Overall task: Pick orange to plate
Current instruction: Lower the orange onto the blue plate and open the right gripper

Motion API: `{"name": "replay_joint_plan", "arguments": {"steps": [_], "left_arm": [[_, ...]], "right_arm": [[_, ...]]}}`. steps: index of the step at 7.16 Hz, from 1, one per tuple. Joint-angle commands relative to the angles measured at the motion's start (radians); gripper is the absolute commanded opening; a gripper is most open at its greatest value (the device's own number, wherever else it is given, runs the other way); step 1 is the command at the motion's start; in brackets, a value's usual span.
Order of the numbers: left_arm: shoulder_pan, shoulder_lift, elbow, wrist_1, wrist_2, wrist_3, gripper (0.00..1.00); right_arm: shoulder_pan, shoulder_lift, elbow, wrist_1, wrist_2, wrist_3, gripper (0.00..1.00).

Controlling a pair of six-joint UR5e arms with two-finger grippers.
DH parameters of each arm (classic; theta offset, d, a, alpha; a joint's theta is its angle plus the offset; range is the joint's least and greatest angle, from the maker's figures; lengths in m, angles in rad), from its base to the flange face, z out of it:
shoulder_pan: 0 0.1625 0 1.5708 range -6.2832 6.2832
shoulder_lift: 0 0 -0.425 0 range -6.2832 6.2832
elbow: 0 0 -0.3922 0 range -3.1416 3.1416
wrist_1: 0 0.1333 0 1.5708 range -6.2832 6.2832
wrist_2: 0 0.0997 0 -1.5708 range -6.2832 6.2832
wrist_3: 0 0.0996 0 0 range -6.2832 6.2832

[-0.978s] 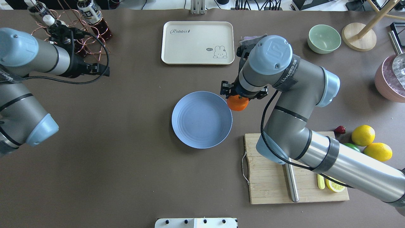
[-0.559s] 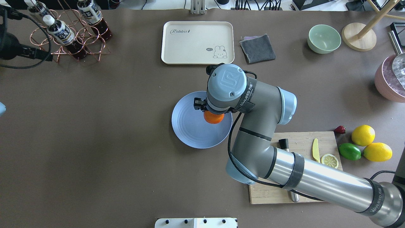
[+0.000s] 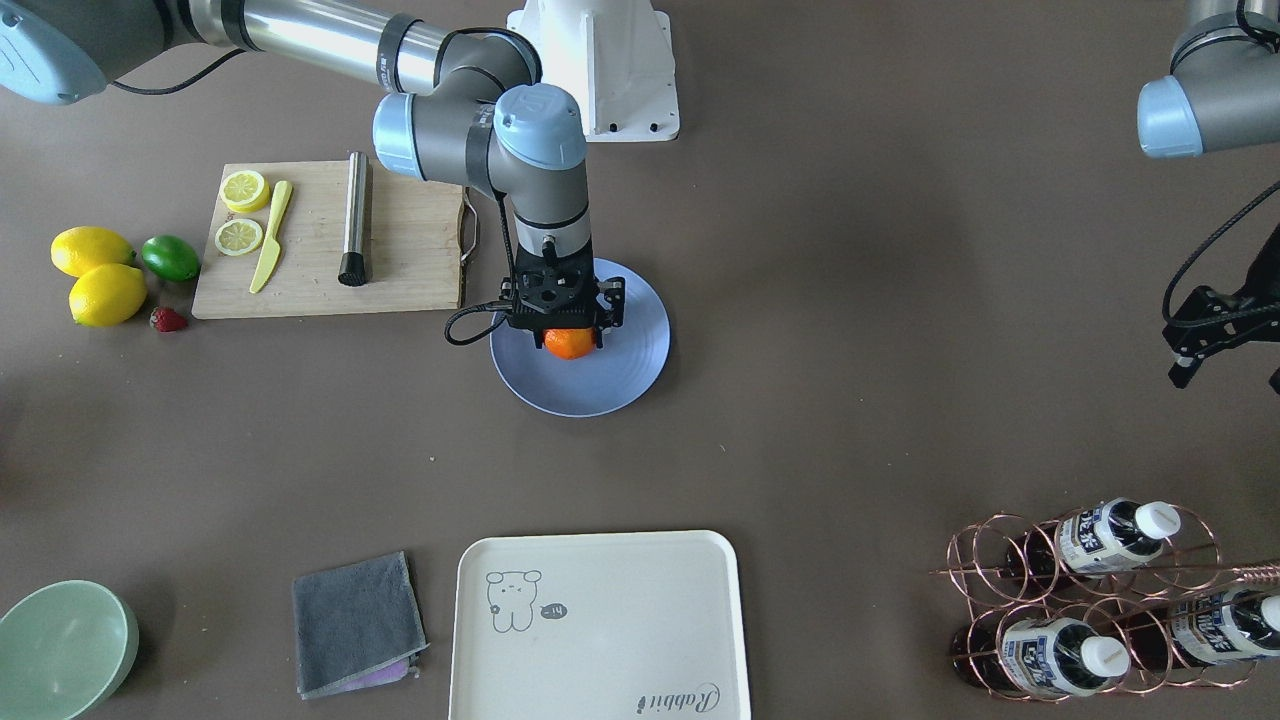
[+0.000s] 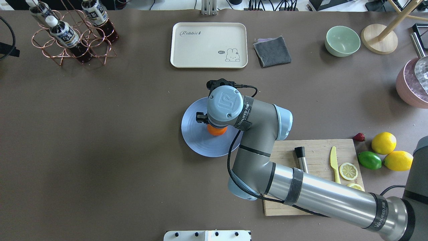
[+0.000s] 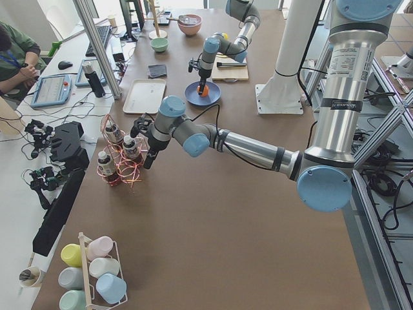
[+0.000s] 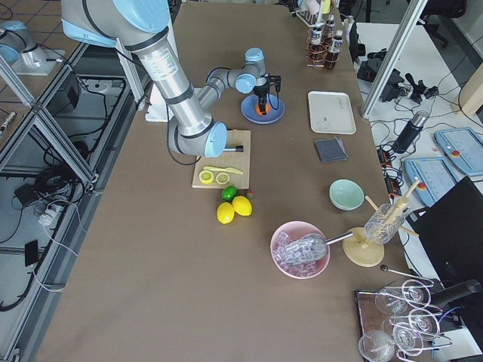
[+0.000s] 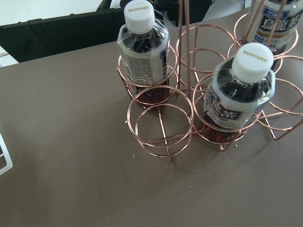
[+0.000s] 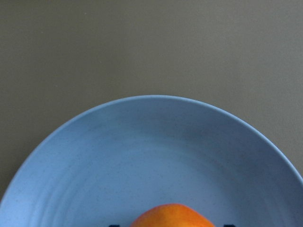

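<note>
The orange (image 3: 568, 344) is between the fingers of my right gripper (image 3: 566, 338), which is shut on it and points straight down. It sits over the middle of the pale-blue plate (image 3: 632, 352), at or just above the surface; I cannot tell whether they touch. From overhead the wrist covers most of the orange (image 4: 216, 131), and the plate (image 4: 195, 142) shows around it. The right wrist view has the orange (image 8: 171, 215) at the bottom edge over the plate (image 8: 142, 151). My left gripper (image 5: 148, 159) hangs beside the bottle rack, far from the plate; its jaws are wide open.
A cream tray (image 4: 209, 45), grey cloth (image 4: 272, 51) and mint bowl (image 4: 342, 41) lie at the back. The cutting board (image 4: 317, 150) with knife and lemon slices sits right of the plate, with lemons (image 4: 384, 143) and a lime (image 4: 369, 160) beyond. A copper bottle rack (image 4: 72, 40) stands far left.
My right arm carried the orange from the plate's right rim leftward to over its middle. My left arm drew back to the left, almost out of the overhead view.
</note>
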Motion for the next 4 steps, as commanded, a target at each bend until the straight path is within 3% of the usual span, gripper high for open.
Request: {"name": "replay_joint_plan", "arguments": {"steps": [1,3,4], "left_arm": [[-0.011,-0.001,0.011,0.001,-0.013,0.001,0.98],[-0.011,0.003,0.018,-0.007,-0.015,0.001,0.98],[-0.011,0.023,0.014,-0.01,-0.015,0.003,0.98]], "right_arm": [[-0.011,0.018,-0.009,0.012,-0.005,0.039,0.99],[0.027,0.007,0.05,-0.013,0.015,0.027,1.0],[0.085,0.001,0.136,-0.118,0.061,-0.054,1.0]]}}
